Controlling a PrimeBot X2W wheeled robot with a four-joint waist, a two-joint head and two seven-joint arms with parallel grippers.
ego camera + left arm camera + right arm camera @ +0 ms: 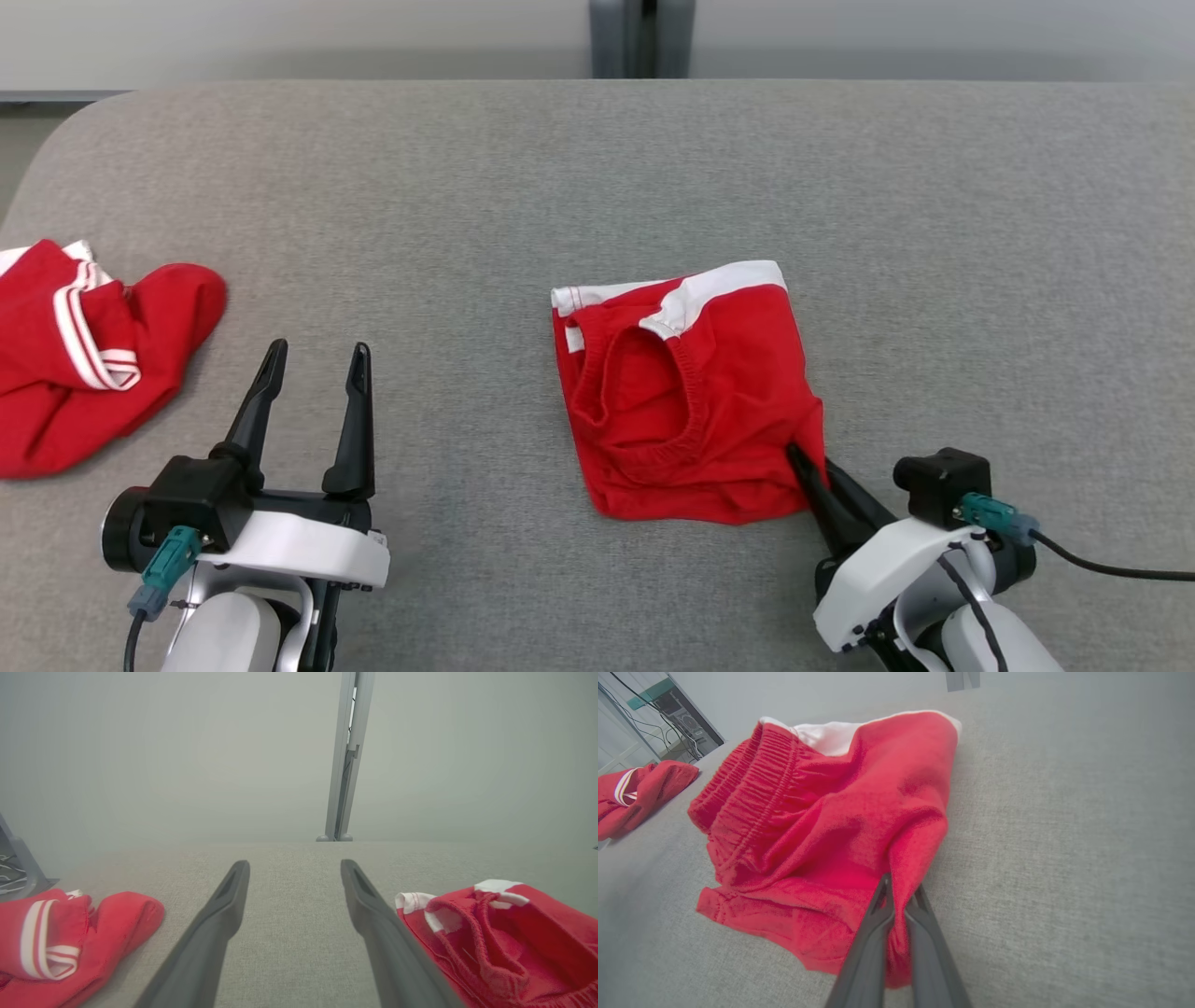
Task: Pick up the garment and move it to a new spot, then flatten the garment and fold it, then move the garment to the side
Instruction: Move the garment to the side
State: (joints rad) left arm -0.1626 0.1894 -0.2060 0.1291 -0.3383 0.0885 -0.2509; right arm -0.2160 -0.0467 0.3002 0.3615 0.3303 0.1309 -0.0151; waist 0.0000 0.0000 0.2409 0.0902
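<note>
Two red garments: one garment in a rough square at the middle of the grey fabric surface; a crumpled second garment out at nine o'clock.
Step in hand: likely the grab before carrying it aside, as it looks folded.
Right gripper: fingers pinched tight on the garment's five o'clock corner, cloth bunched between them.
Left gripper: spread wide, holding nothing, at seven o'clock, well apart from the garment.
Next move: a low, gentle pull sideways, I'd say; a one-corner hold could spill the fold open.
</note>
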